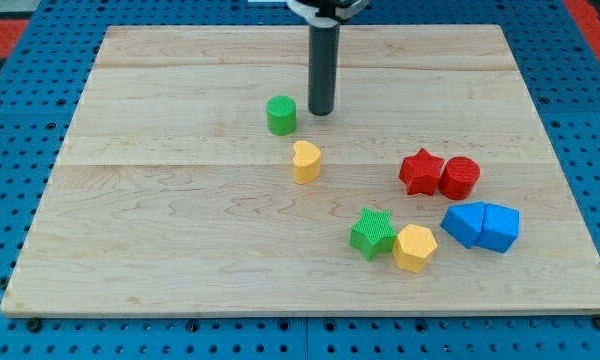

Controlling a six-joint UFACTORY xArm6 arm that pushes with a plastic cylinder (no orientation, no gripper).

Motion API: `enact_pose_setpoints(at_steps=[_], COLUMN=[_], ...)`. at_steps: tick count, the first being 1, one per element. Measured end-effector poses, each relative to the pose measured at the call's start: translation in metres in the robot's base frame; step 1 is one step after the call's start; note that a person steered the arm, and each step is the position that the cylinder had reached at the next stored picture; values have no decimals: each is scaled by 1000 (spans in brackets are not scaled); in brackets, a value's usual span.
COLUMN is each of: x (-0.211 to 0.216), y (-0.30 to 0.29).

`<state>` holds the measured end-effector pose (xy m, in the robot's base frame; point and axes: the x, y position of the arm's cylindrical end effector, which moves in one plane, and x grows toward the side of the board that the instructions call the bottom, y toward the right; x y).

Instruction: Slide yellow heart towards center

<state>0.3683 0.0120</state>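
The yellow heart [306, 161] lies near the middle of the wooden board [180, 230]. A green cylinder [281, 115] stands just above it and a little to the view's left. My tip [321, 111] rests on the board to the view's right of the green cylinder, apart from it, and above the yellow heart by a short gap.
A red star [420, 171] and a red cylinder [459, 177] touch at the view's right. Below them lie two blue blocks [481, 226]. A green star [372, 234] and a yellow hexagon [415, 248] sit together at the lower middle right.
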Motion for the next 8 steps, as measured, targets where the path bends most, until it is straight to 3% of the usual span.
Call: enact_pose_setpoints(at_steps=[1, 3, 5, 6, 8], x=[44, 73, 113, 120, 169], y=[16, -16, -117, -70, -36])
